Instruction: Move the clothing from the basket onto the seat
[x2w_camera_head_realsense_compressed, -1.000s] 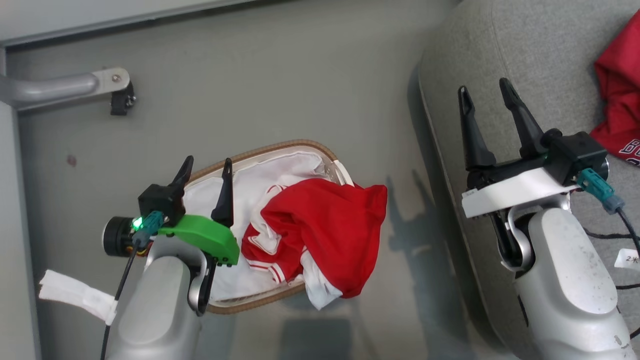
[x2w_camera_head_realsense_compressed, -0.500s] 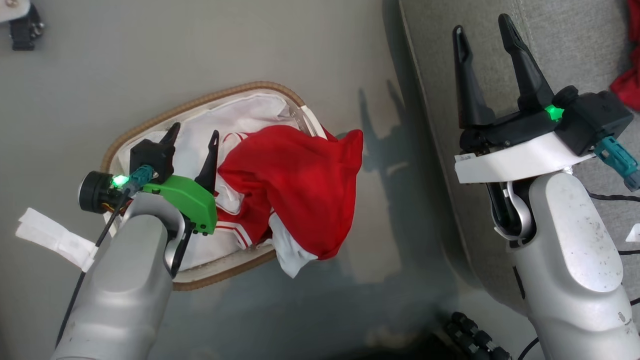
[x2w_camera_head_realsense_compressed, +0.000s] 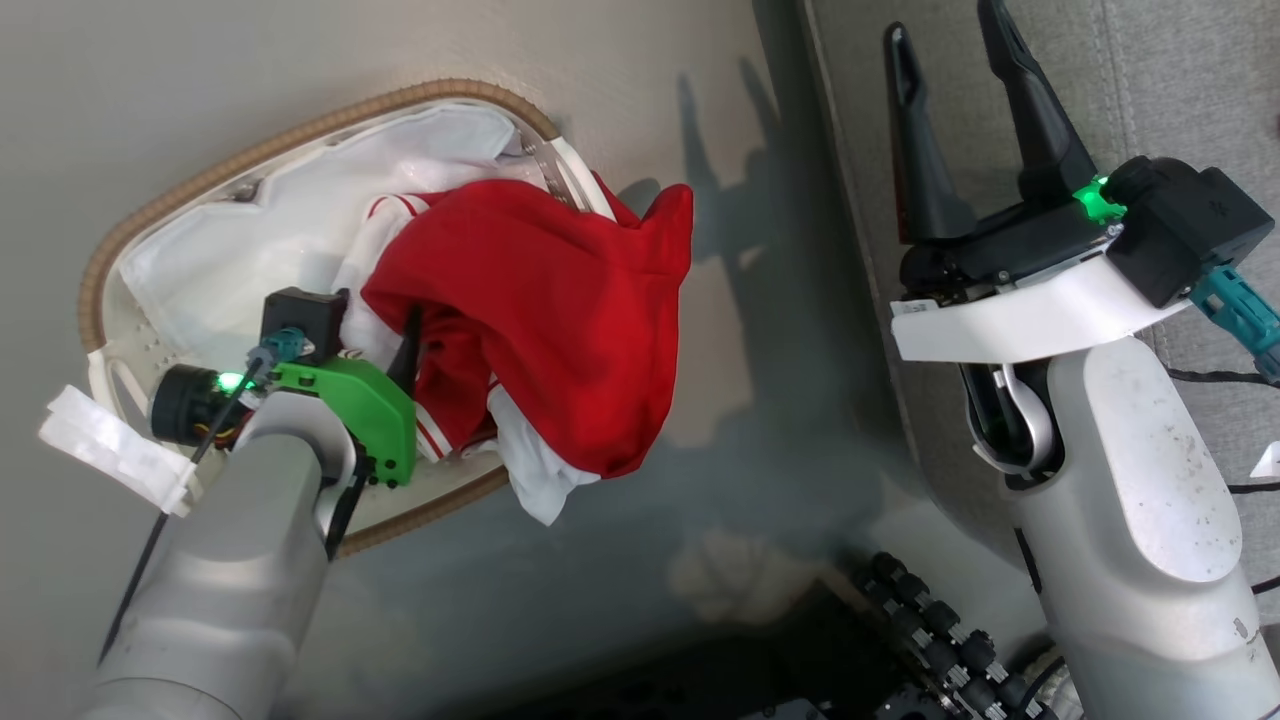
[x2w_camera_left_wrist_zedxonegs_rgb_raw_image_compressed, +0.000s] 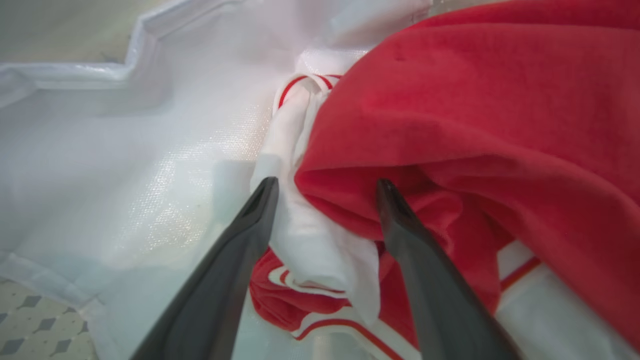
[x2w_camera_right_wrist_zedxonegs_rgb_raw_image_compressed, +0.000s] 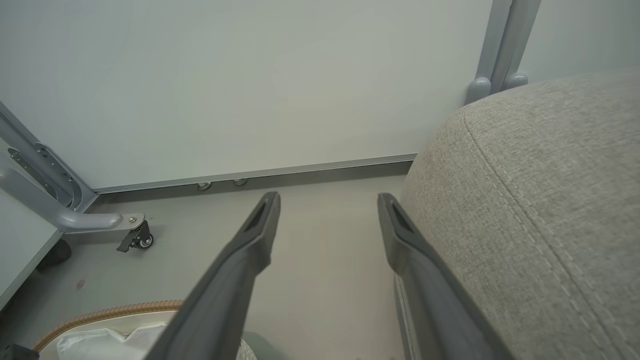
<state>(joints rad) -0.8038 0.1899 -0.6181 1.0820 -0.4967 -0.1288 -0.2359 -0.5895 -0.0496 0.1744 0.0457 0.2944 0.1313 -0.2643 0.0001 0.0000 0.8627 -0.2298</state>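
Grasp step: clothing (x2w_camera_left_wrist_zedxonegs_rgb_raw_image_compressed: 450, 100) in the basket (x2w_camera_head_realsense_compressed: 250, 165) is straddled by the open, empty left gripper (x2w_camera_left_wrist_zedxonegs_rgb_raw_image_compressed: 326, 184); closure on the fold is needed next.

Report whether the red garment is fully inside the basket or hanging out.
Partly out: the red garment is bunched inside the basket, with one end draped over its rim.

No readable text, brand, number or sign on the clothing (x2w_camera_head_realsense_compressed: 540, 300) or basket (x2w_camera_head_realsense_compressed: 420, 510)
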